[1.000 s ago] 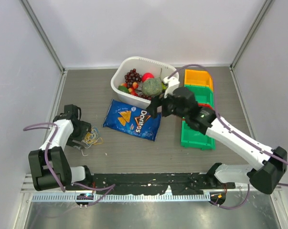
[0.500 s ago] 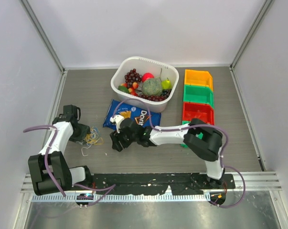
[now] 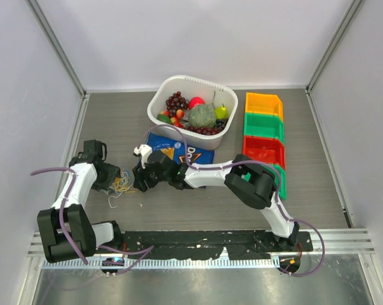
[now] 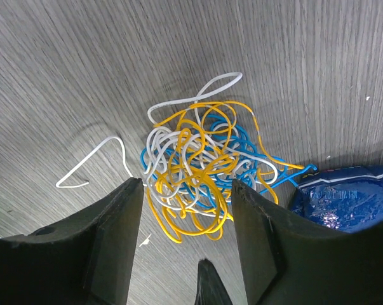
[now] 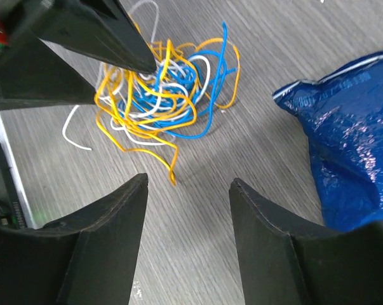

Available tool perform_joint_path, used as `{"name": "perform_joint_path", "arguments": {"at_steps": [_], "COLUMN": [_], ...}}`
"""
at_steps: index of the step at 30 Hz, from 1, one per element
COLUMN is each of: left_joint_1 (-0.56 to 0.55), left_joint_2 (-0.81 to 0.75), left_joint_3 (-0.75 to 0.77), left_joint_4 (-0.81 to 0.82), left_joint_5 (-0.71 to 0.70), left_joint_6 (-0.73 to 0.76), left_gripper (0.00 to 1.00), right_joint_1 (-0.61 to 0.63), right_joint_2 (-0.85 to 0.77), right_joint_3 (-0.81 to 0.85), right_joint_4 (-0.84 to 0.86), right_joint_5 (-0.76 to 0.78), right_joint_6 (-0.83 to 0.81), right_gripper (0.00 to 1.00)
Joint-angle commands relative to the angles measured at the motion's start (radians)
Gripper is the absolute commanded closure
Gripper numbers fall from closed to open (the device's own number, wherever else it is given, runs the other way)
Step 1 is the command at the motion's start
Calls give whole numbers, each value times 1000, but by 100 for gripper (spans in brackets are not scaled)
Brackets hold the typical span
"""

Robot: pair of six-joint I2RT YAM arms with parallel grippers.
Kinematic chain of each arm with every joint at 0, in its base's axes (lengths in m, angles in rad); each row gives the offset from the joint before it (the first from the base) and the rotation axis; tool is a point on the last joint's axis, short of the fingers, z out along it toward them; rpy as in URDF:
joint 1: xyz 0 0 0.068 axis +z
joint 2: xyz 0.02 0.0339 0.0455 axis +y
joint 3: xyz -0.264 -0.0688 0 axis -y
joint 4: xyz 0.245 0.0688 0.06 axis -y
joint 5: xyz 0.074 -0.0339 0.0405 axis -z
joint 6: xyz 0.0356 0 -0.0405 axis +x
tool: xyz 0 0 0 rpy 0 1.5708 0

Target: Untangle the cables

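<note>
**two grippers meet over one knot of cord**

your cables point(image 3: 122, 184), thin yellow, white and blue cords wound into one loose bunch point(image 4: 201, 171), lie on the grey wood-grain table point(image 3: 115, 121), on its left side. they sit just left of the crumpled blue foil chip bag point(image 3: 167, 145).

your left gripper point(image 3: 112, 180) comes at the bunch from the left. its jaws stand apart, and the near edge of the tangle lies between its black fingertips point(image 4: 185, 185). seen from the right wrist, one of those fingers point(image 5: 137, 57) has its tip in among the yellow loops point(image 5: 156, 89). whether it presses on any strand, you cannot tell.

your right gripper point(image 3: 141, 179) reaches across from the other side, its arm lying over the chip bag. its jaws are open and empty point(image 5: 188, 184), poised above bare table just short of the tangle, with the bag point(image 5: 343, 140) to one side.

one white end point(image 4: 89, 166) trails away from the bunch, and a blue strand reaches to the bag's edge point(image 4: 343, 203).

farther back stands a white oval plastic basket point(image 3: 188, 78) holding grapes, a melon and other fruit. to its right runs a row of open plastic bins point(image 3: 263, 127) in orange, green, red and green.
</note>
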Motion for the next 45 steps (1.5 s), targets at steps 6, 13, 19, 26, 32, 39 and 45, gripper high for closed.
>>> {"name": "perform_joint_path", "arguments": {"at_steps": [6, 13, 19, 26, 32, 39, 45], "left_joint_1": [7, 9, 15, 33, 59, 84, 107], "left_joint_2": [-4, 9, 45, 127, 159, 176, 183], "left_joint_3": [21, 18, 15, 15, 19, 20, 7], "left_joint_4": [2, 5, 40, 91, 102, 102, 115], "left_joint_5": [35, 24, 15, 10, 3, 3, 3], "left_joint_6": [27, 30, 56, 45, 31, 37, 57], "left_gripper": [41, 41, 39, 49, 50, 53, 63], "right_joint_1": [16, 28, 28, 29, 29, 31, 28], "right_joint_2": [78, 121, -9, -206, -385, -579, -798], "right_joint_3": [71, 128, 51, 4, -20, -58, -111], "right_joint_4": [45, 14, -15, -128, -171, -216, -251], "right_joint_5": [-24, -13, 27, 29, 67, 163, 306], "right_joint_6": [-27, -30, -53, -129, -120, -109, -140], "right_gripper": [45, 63, 99, 99, 99, 99, 99]}}
